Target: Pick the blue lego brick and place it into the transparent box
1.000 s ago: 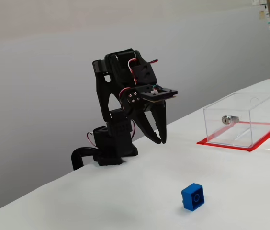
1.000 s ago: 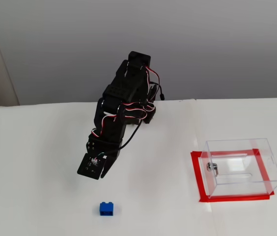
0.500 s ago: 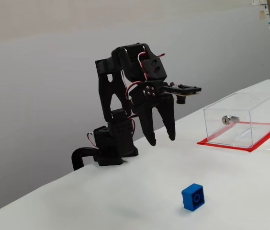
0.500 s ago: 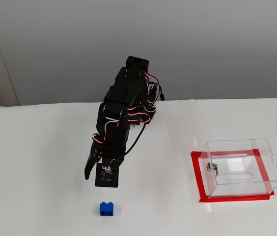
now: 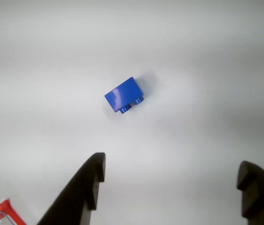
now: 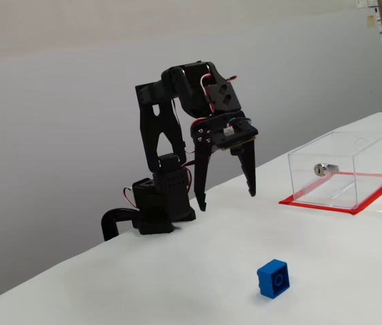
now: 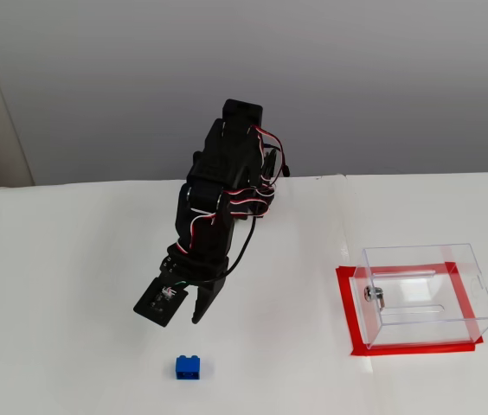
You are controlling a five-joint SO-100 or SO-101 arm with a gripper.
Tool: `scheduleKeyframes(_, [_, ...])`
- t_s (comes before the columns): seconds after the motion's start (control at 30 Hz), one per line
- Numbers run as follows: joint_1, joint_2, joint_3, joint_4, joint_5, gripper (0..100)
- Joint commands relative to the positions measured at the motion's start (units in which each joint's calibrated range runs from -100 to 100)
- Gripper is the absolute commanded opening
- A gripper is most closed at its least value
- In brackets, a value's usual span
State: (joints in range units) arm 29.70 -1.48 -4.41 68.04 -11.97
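Small, glossy blue lego brick (image 5: 124, 95) lies on its side, studs showing, alone on the white table (image 6: 326, 271), well apart from the transparent box (image 6: 343, 169). Gripper (image 6: 225, 196) hovers above the table, fingers spread wide, holding nothing.

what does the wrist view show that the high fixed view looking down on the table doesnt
Only the wrist view shows the small bright blue plastic lego brick close up, lying on its side with its round studs pointing toward the lower right, framed by two black fingertips spread wide. Of the box it catches only a red corner at lower left.

Only the high fixed view shows the whole black arm, the complete clear acrylic box on its red border, and the silver lock cylinder.

Both show the brick on the bare white table, untouched, with the open gripper short of it.
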Motion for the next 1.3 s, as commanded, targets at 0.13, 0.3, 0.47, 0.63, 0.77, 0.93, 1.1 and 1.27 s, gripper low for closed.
scheduleKeyframes(0.13, [-0.24, 0.33, -3.54, -0.07, -15.43, 31])
scheduleKeyframes(0.3, [-0.38, 4.49, -8.34, -0.85, -19.56, 31])
scheduleKeyframes(0.47, [-2.16, 10.43, -20.99, -0.15, -19.14, 31])
scheduleKeyframes(0.63, [-3.34, 14.59, -25.42, -0.07, -19.14, 31])
scheduleKeyframes(0.77, [-3.34, 16.46, -25.61, -0.07, -19.61, 31])
scheduleKeyframes(0.93, [-2.38, 19.94, -27.96, -0.07, -22.37, 31])
scheduleKeyframes(1.1, [-1.72, 23.08, -29.58, -0.07, -24.2, 31])
scheduleKeyframes(1.27, [-0.31, 24.52, -29.58, -0.07, -24.1, 31])
